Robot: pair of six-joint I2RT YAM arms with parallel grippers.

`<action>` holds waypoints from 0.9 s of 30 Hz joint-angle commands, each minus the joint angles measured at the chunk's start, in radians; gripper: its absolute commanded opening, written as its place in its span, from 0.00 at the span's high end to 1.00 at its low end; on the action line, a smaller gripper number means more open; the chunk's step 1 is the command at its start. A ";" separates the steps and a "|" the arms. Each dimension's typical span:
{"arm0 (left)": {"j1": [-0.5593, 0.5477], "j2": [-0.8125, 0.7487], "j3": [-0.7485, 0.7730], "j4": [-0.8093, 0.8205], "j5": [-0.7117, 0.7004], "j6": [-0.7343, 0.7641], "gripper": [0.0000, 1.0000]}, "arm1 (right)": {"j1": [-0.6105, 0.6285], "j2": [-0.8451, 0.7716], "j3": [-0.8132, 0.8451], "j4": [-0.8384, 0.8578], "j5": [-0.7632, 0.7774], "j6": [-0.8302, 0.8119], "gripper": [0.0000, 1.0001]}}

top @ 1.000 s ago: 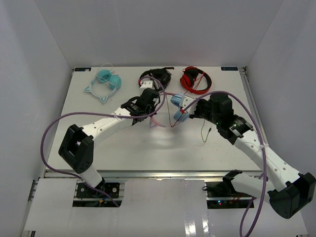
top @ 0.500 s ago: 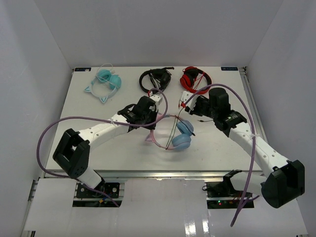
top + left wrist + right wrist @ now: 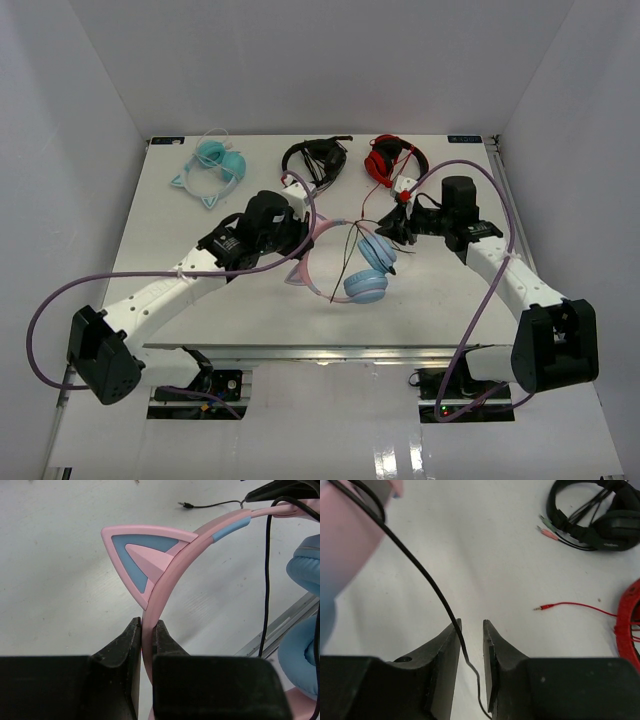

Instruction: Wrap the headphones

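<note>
Headphones [image 3: 366, 286] with a pink cat-ear headband and light blue earcups are held above the middle of the tabletop [image 3: 170, 215], between our two arms. Our left hand [image 3: 288, 238] is closed on the pink headband, at about 9 o'clock from the earcups. Our right hand [image 3: 405, 222] is just beside them, at about 1 o'clock. Its fingers stand a narrow gap apart, and the thin black cable [image 3: 345, 250] runs through that gap without looking pinched.

We judge that the next move turns on that cable. From our right hand it leads off toward 8 o'clock, back to the headphones, so the right arm is the nearer one to carry it round. The left arm meanwhile steadies the band, whose curve runs roughly 9 to 3 o'clock across the top view.

In the left wrist view, the left hand [image 3: 148, 630] grips the band just below one cat ear. The cable [image 3: 265, 580] hangs down at 3 o'clock beside a blue earcup. A small jack plug [image 3: 186, 503] hangs from the right hand at 12 o'clock. We cannot tell whether it ends this cable.

In the right wrist view alone, the right hand [image 3: 472, 630] shows its gap. The cable [image 3: 425, 577] slants up to 10 o'clock, resting against the left-side finger. Black headphones [image 3: 592, 522] lie at 2 o'clock and red headphones [image 3: 630, 630] at 3 o'clock, well apart. A teal pair [image 3: 212, 165] appears only from above.
</note>
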 commanded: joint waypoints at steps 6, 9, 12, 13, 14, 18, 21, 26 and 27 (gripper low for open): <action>0.000 -0.009 0.194 -0.076 0.002 -0.006 1.00 | 0.002 0.043 -0.024 0.134 -0.195 0.106 0.29; -0.001 -0.008 0.253 -0.110 -0.023 0.001 1.00 | 0.002 0.062 -0.035 0.139 -0.168 0.080 0.21; -0.001 -0.010 0.275 -0.136 -0.037 0.003 1.00 | 0.002 0.072 -0.058 0.123 -0.162 -0.018 0.19; 0.000 -0.012 0.281 -0.140 -0.037 0.003 1.00 | 0.000 0.078 -0.060 0.088 -0.172 -0.090 0.17; 0.000 -0.014 0.282 -0.141 -0.037 0.003 1.00 | -0.002 0.083 -0.061 0.081 -0.174 -0.105 0.16; -0.001 -0.023 0.287 -0.147 -0.038 -0.010 1.00 | -0.017 0.131 -0.040 -0.145 -0.266 -0.440 0.15; -0.001 -0.026 0.301 -0.148 -0.037 -0.018 1.00 | -0.019 0.177 -0.024 -0.196 -0.314 -0.499 0.15; -0.001 -0.025 0.331 -0.146 -0.034 -0.045 1.00 | -0.017 0.246 -0.035 -0.057 -0.409 -0.358 0.19; -0.001 -0.024 0.338 -0.145 -0.031 -0.052 1.00 | -0.015 0.256 -0.051 0.022 -0.416 -0.286 0.20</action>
